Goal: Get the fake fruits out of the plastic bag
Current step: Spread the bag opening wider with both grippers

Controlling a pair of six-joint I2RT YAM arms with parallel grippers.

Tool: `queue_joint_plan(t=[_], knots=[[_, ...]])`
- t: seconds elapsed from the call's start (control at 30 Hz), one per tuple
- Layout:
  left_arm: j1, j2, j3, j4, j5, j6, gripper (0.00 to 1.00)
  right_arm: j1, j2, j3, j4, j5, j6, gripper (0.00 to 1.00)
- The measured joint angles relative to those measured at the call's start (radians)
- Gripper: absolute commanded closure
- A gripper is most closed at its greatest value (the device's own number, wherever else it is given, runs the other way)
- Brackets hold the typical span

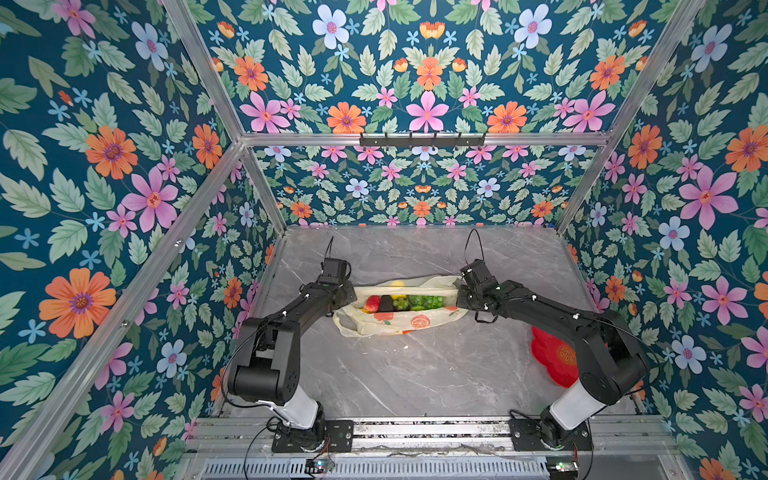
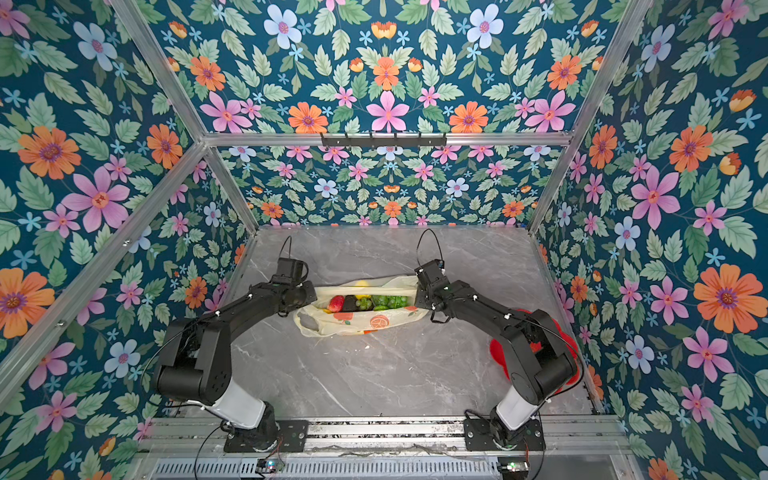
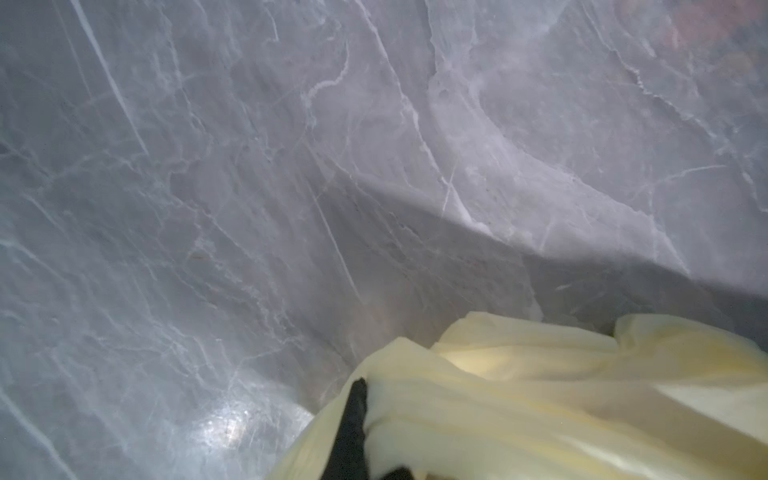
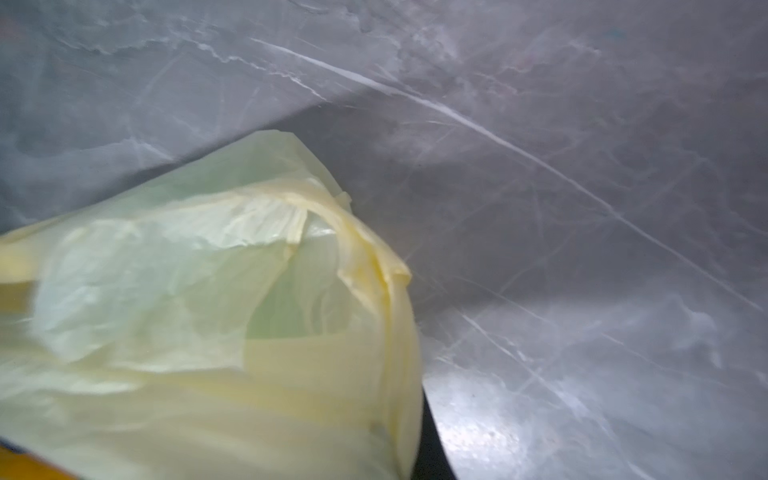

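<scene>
So here's my setup right now: left fingers [image 1: 348, 296] and right fingers [image 1: 460, 296] are both pinched fully shut on the plastic bag [image 1: 399, 322], one at each end of its mouth. Pulled apart like that, the rim goes taut and the opening becomes a long slit facing up, so the top views look straight in. The bag's belly looks like it's resting mid-worktop [image 1: 415, 374], with only the rim held up.

The fake fruits [image 1: 405, 302] are all inside, lined up along the slit: strawberry [image 1: 372, 303] nearest my left side, then the dark avocado [image 1: 386, 303], grapes [image 1: 401, 303] and the bumpy green ones [image 1: 426, 301]. There's something yellow at the far rim, probably the lemon [image 1: 398, 284].

My wrist cams are no help. They show just pale film bunched over a black finger, plus marble.

The catch is that both hands are busy holding the thing open, so nothing's free to pick. I reckon one side has to let go, and thin film like this will likely sag shut when it does. The red plate [image 1: 552, 353] sits well apart, half hidden behind my right arm, and my guess is that's the drop spot.
</scene>
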Motion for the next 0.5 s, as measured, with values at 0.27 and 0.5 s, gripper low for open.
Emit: queue_joint_plan(t=[0.27, 0.5], knots=[[0.007, -0.016, -0.027, 0.109, 0.127, -0.022, 1.0, -0.026, 0.145, 0.114, 0.113, -0.217, -0.051, 1.0], [0.019, 0.068, 0.108, 0.15, 0.182, -0.025, 1.0, -0.016, 0.317, 0.357, 0.122, -0.293, -0.06, 1.0]])
